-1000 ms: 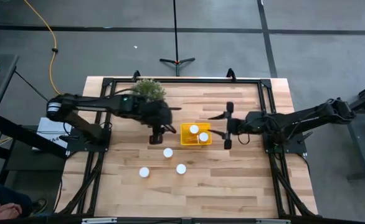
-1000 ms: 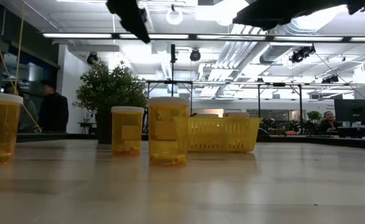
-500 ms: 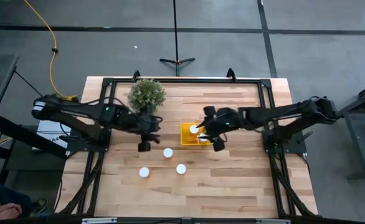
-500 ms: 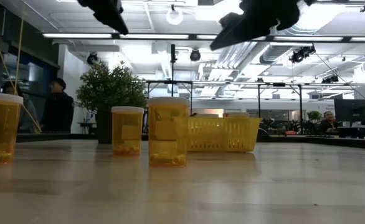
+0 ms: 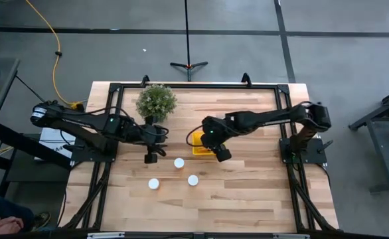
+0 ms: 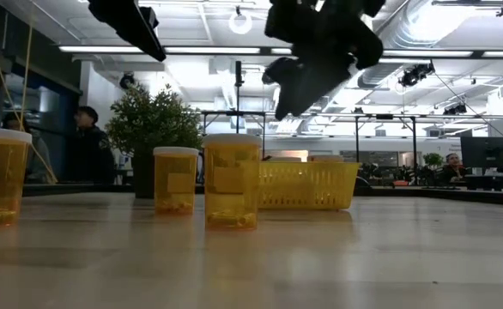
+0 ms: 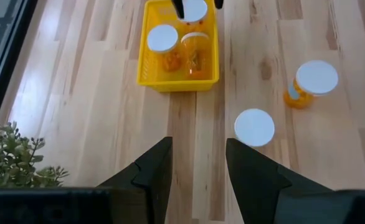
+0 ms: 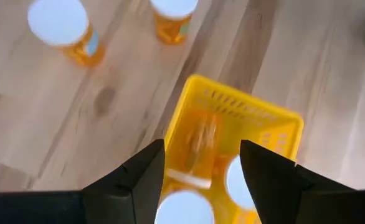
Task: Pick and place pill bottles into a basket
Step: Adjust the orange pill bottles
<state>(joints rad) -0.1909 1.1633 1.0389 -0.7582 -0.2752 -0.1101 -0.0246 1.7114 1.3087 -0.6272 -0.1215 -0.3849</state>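
— Pill bottles (image 5: 178, 162), where are they from where you stand?

— Three are loose on the table (image 5: 261, 192), upright with their white caps on. They form a small cluster just off the basket (image 5: 198, 147), on the side away from the plant (image 5: 156, 101). The other three are in the basket. Two of those are upright and one lies on its side with its orange body showing.

— And the basket?

— It sits about the middle of the table, well clear of every edge.

— What about the right claw (image 5: 220, 153)?

— It hangs above the basket, well up off it. Its fingers (image 8: 266, 171) are spread fairly wide and hold nothing. From the other arm's side, a capped bottle in the basket shows right under them.

— The left claw (image 5: 151, 158)?

— It is near the basket, toward the table's left edge, with the plant close behind the arm. It's raised too. Its fingers (image 7: 152, 168) are parted by a narrower gap, with only bare wood showing between them.
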